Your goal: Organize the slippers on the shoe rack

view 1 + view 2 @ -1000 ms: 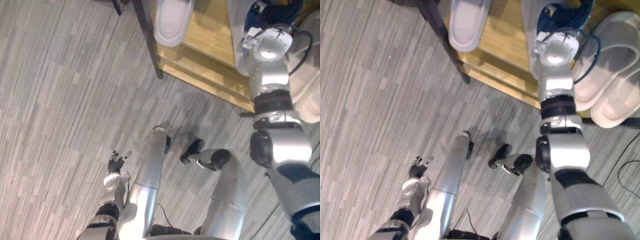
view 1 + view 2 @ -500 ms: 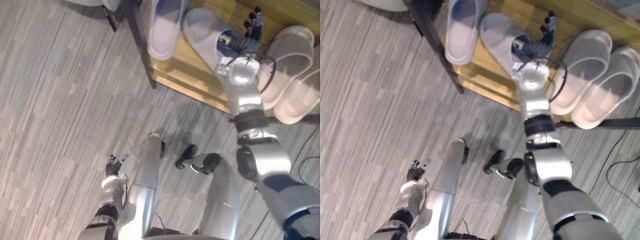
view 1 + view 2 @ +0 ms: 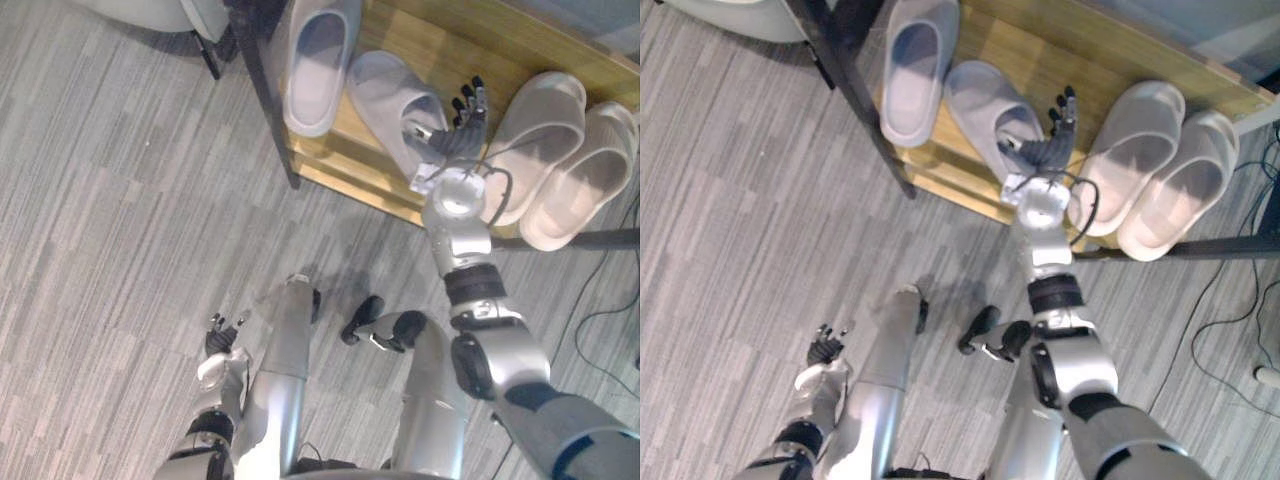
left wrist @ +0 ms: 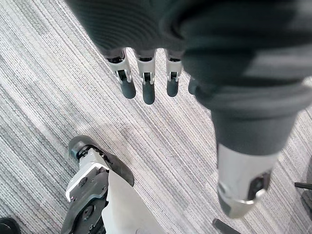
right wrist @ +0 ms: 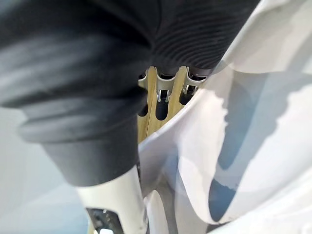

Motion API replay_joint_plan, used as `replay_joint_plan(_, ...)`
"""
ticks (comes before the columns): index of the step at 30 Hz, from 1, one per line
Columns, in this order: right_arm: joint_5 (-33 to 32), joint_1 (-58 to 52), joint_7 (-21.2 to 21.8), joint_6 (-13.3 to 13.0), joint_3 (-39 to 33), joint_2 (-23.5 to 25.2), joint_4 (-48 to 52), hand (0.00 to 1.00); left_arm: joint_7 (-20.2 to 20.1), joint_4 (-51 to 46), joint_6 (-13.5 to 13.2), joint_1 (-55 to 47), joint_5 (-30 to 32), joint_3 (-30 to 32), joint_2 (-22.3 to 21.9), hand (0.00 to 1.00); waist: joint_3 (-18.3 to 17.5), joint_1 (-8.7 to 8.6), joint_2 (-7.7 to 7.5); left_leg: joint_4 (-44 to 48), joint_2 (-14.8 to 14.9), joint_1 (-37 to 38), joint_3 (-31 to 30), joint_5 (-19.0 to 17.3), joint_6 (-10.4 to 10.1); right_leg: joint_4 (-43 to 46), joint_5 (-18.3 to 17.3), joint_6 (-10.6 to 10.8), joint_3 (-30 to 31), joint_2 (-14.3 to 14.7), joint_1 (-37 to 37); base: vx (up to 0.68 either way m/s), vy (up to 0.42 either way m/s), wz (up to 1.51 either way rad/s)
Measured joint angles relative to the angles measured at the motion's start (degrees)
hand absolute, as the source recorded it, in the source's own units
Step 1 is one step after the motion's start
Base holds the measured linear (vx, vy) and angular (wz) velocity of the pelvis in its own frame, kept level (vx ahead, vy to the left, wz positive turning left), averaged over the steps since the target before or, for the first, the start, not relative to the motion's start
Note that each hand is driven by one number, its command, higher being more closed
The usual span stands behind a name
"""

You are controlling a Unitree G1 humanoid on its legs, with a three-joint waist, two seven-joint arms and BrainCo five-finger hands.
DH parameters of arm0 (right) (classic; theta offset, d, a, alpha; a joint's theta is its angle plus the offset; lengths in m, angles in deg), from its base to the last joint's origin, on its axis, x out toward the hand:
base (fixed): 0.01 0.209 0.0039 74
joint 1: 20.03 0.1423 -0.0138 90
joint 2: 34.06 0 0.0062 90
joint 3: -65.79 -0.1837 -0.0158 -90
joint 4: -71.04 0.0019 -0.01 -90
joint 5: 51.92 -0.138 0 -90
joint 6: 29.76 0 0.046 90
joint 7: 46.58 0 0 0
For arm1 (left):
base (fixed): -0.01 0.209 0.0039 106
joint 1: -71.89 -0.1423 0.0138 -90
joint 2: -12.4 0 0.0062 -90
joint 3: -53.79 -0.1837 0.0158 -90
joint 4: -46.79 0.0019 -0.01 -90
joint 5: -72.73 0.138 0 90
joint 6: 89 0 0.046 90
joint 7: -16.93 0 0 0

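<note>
Right hand [image 3: 458,135], fingers straight w/ nothing held, hovers just beside the skewed pale grey foam slipper [image 3: 385,90]; a careless push may knock it off the wooden shoe rack [image 3: 432,38].

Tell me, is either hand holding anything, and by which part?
Nothing held. Right hand open over the shoe rack beside a grey slipper; left hand hangs open over the floor.

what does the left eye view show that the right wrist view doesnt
Left eye view: part of the shoe rack with the grey slippers and the pale pair on it, plus the left hand, open, low over the carpet.
Right wrist view: straight fingers from very close, with a pale slipper side right beside them; I cannot tell which slipper it is.
Both: the right hand, open, over the shoe rack's wood, next to a slipper.
</note>
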Motion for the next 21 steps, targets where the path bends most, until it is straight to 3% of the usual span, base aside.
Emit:
replay_joint_plan(11,-2.21,-3.19,-2.15,-0.49,-4.27,1.85,2.4,0.0,0.01,0.0,0.15,0.0,-0.01,1.91,-0.29,0.0,0.03,-0.3,-0.06,-0.78,0.62,0.99,0.09,0.0,0.0,-1.06,0.22,0.31,-0.03,0.69,0.88,0.0,0.001,-0.02)
replay_joint_plan(21,-7.16,-9.71,0.45,-2.15,-1.89,4.09,9.03,0.0,-0.1,-0.26,0.27,0.02,0.01,2.18,-0.33,0.0,0.15,-0.92,-0.3,-2.03,0.69,2.52,0.07,0.0,0.0,-2.26,0.65,0.37,-0.02,0.98,2.33,0.0,0.0,0.0)
